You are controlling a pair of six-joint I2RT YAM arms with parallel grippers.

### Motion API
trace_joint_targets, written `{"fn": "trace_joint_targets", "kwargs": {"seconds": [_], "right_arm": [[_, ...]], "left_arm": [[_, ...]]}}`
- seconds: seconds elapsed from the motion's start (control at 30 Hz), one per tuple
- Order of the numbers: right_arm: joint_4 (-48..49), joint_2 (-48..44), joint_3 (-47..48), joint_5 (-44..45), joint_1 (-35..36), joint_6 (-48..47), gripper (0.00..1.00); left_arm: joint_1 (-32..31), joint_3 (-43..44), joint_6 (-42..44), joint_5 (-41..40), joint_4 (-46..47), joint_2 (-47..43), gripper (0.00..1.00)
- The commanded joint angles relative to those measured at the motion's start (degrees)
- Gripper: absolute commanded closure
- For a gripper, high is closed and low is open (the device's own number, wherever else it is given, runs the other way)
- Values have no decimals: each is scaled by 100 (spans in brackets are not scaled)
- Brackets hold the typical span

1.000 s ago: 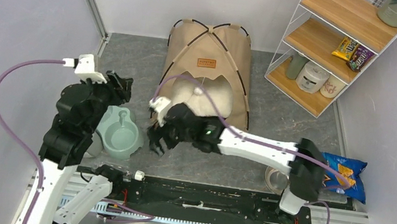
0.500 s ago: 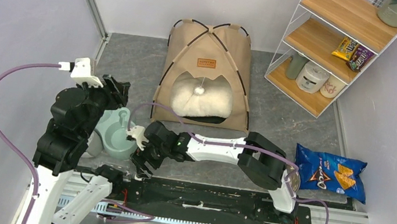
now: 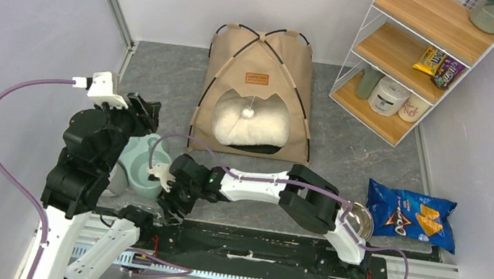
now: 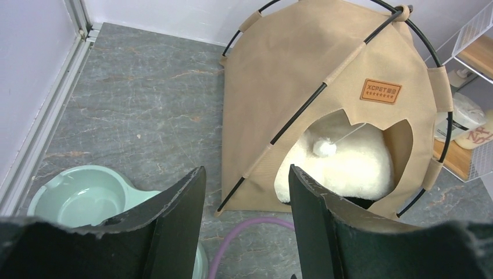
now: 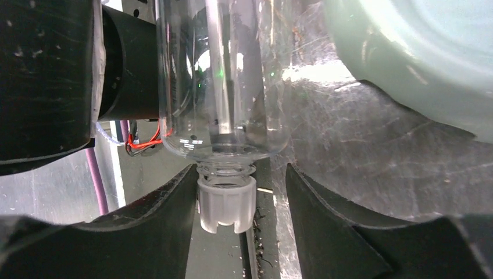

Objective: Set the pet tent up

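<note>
Pet tent [image 3: 261,61]: tan woven fabric over thin black crossing poles [image 4: 314,96], a rounded pyramid shape with an arched doorway cut with two ear-like notches.
Tent position: upright at the back middle of the floor, near the rear wall, doorway facing the arms.
Label patch [image 4: 381,91]: small brown leather-look rectangle sewn above the doorway.
Pillow [image 3: 250,122]: fluffy white, lying inside the tent; a small white pom-pom [image 4: 324,147] hangs on a cord in the opening.
Floor [image 3: 345,146]: grey, marble-veined, smooth.
Pet bowl [image 4: 75,195]: pale green glossy plastic, round basin, front left.
Bottle [image 5: 221,75]: clear plastic, lying by the front rail, with a ribbed white cap [image 5: 227,203].
Left gripper [image 4: 245,171]: black fingers spread and empty, raised over the bowl.
Right gripper [image 5: 241,168]: jaws spread either side of the cap, with a gap showing on one side.
</note>
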Motion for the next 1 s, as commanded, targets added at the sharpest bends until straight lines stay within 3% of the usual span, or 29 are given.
{"fn": "trace_joint_targets", "kwargs": {"seconds": [0.0,0.1,0.2,0.43,0.73,0.83,0.97], "right_arm": [[-135,129,315,-178,115,-62,39],[-216,198,406,-158,117,-37,52],[-234,166,396,6,117,-9,73],[-187,-584,-201,688,117,-284,100],[-1028,-2595,-1345,1658,117,-1162,100],[-579,-3258,-1922,2647,108,-1075,100],[716,-3935,-2836,3707,65,-722,100]], "left_arm": [[-3,12,196,-109,97,53,39],[-5,7,209,-86,104,79,38],[-7,26,227,-92,102,91,38],[-7,131,227,-11,116,63,38],[-5,61,152,218,340,155,38],[-2,37,95,361,383,243,38],[-8,46,-28,627,384,398,37]]}}
